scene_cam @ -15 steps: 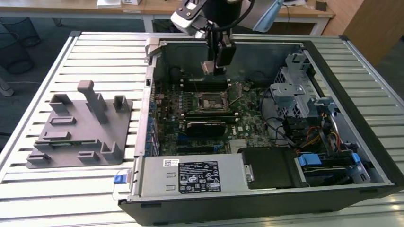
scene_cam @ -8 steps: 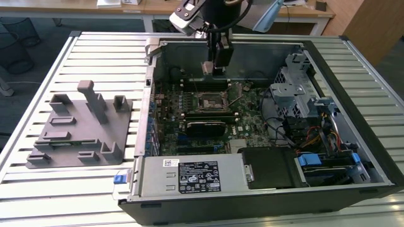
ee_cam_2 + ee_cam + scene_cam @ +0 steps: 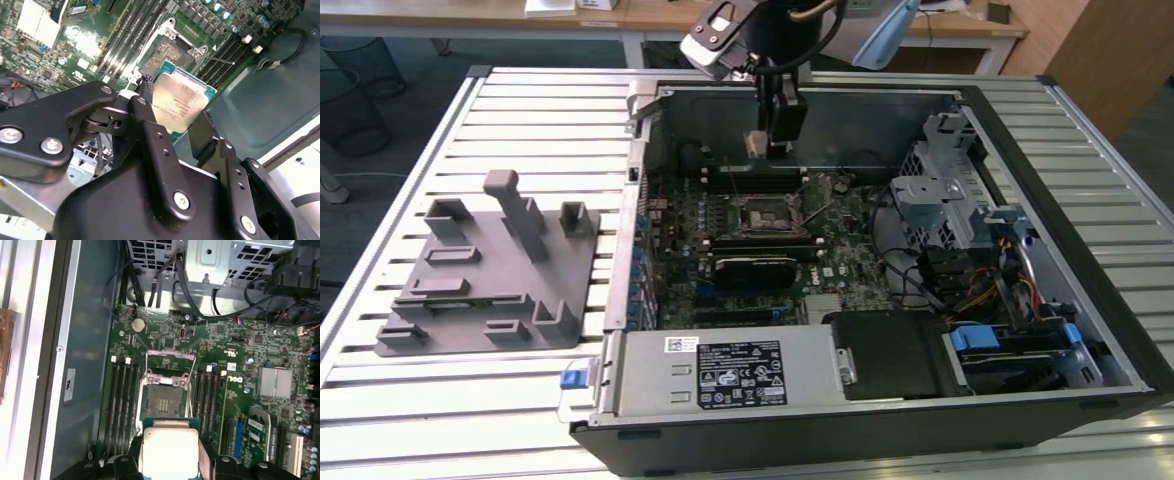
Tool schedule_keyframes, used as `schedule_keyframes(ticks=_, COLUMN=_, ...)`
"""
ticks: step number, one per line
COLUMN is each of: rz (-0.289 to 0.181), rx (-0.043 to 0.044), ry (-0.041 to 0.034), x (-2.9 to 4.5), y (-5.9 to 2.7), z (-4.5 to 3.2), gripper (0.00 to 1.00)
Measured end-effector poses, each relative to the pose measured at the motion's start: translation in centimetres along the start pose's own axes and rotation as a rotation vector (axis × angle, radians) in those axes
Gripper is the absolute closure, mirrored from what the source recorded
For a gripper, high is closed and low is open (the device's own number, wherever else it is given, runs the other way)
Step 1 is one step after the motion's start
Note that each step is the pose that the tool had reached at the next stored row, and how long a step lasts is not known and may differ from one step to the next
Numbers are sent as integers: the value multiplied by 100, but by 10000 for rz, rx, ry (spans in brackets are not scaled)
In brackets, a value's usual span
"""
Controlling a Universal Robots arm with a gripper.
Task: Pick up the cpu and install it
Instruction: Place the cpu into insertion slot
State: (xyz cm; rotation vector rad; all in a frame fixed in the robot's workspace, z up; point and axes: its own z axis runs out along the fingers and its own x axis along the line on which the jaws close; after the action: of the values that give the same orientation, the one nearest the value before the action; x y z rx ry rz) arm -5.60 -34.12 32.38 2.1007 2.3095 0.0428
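At the exterior view's left, a matt grey plastic fixture tray (image 3: 487,275) with blocky upright posts and shallow rectangular pockets is seen lying on the ribbed metal table (image 3: 400,400). Beside it, an open black computer case (image 3: 881,425) is laid on its side, with a silvery, labelled power supply (image 3: 720,370) at its near edge and a green motherboard (image 3: 834,225) deeper inside. The black, jointed pincer (image 3: 767,140) is hung above the far part of the board. It is closed on the cpu (image 3: 180,102), a thin square chip with a pale, dull-metal top and a green rim, which is gripped by two opposite edges. In the first wrist view, the cpu (image 3: 169,452) is shown held clear of the board and near the square socket (image 3: 165,400), whose metal frame is swung open, with long dark memory slots (image 3: 122,400) on either side. At the exterior view's right, a perforated grey sheet-metal drive cage (image 3: 947,190) is mounted in the case.
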Motion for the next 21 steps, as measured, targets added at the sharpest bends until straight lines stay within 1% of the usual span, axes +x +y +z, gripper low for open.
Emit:
schedule_keyframes(ticks=4, rz=2, rx=1, ry=0, x=3, y=-2, z=69, gripper=47)
schedule_keyframes(ticks=10, rz=172, rx=0, ry=-7, x=3, y=-3, z=120, gripper=47)
schedule_keyframes(ticks=21, rz=199, rx=0, ry=-8, x=3, y=-4, z=139, gripper=47)
